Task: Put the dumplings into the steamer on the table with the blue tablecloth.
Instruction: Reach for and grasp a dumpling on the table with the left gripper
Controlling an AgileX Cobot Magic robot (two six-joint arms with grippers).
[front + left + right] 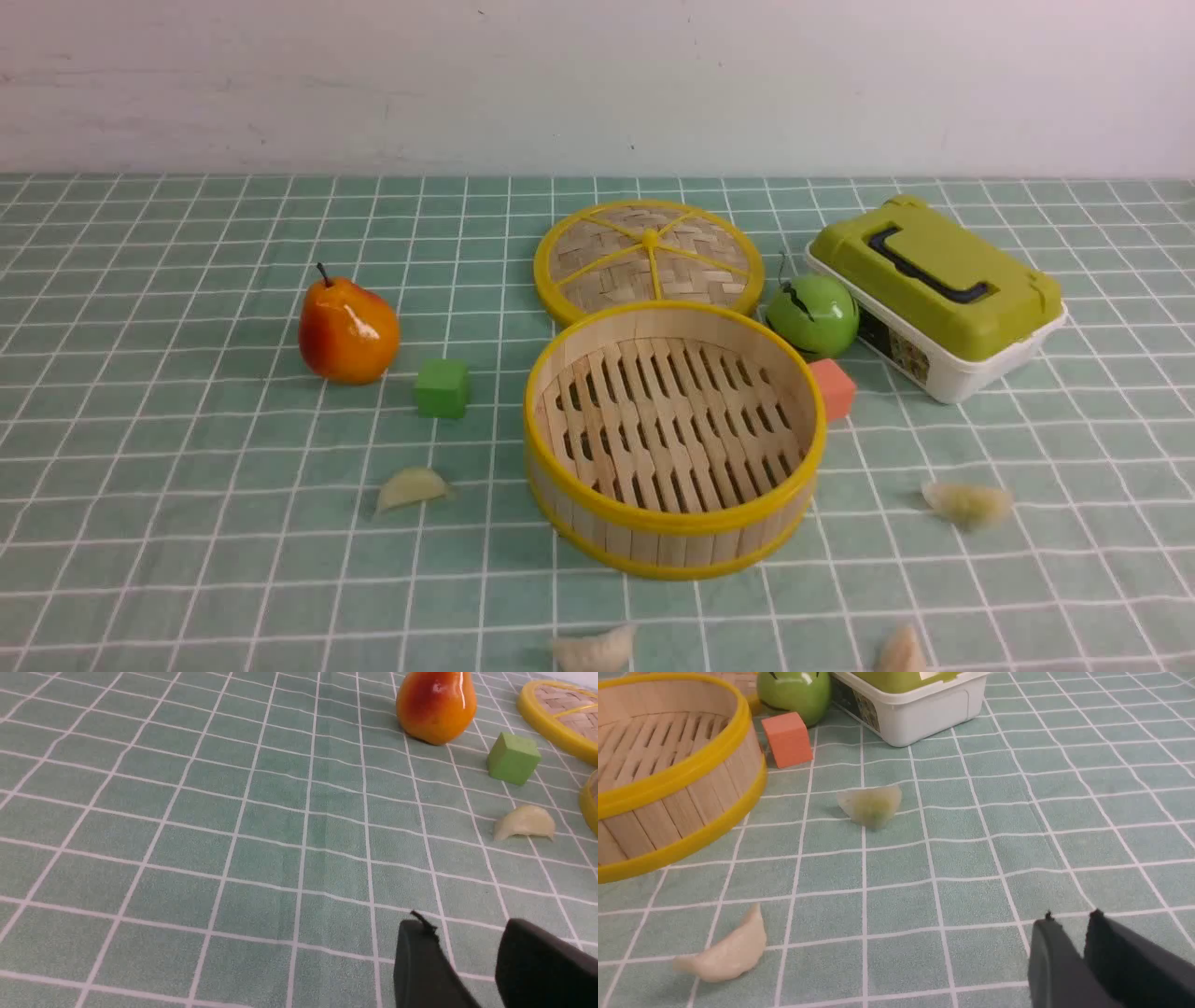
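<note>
**Bamboo steamer (674, 525) empty, four dumplings (414, 488) loose on the cloth around it**

Pale and pleated, all four lie on the table (140, 485), none inside the steamer. The left-side dumpling (414, 488) rests near the steamer's left wall, apart from it. The right-side dumpling (968, 504), greenish and translucent in the right wrist view, lies well off the steamer's right wall. The front dumpling (595, 649) sits on the robot's side of the steamer, at the picture's lower edge. The front-right dumpling (902, 651) is also cut by that edge, off the steamer's near right.

The steamer stands upright in the middle of the teal, white-gridded tablecloth (187, 280), its slatted floor bare. Its woven, yellow-rimmed lid (649, 257) lies flat just behind it, close to its far rim or touching it; I cannot tell which. An orange cube (833, 387) sits just beside the steamer's right wall, with a green apple (810, 315) behind that cube. Further right is a white box with a green lid (936, 294). To the steamer's left stands a green cube (442, 387), and beyond it an orange-red pear (347, 329).

Neither arm shows in the front view. The left claw (467, 927) hangs over bare cloth, well left of the steamer, with its jaws parted and nothing between them. The right claw (1073, 921) hangs over bare cloth to the steamer's right, its jaws narrowly apart and holding nothing.
</note>
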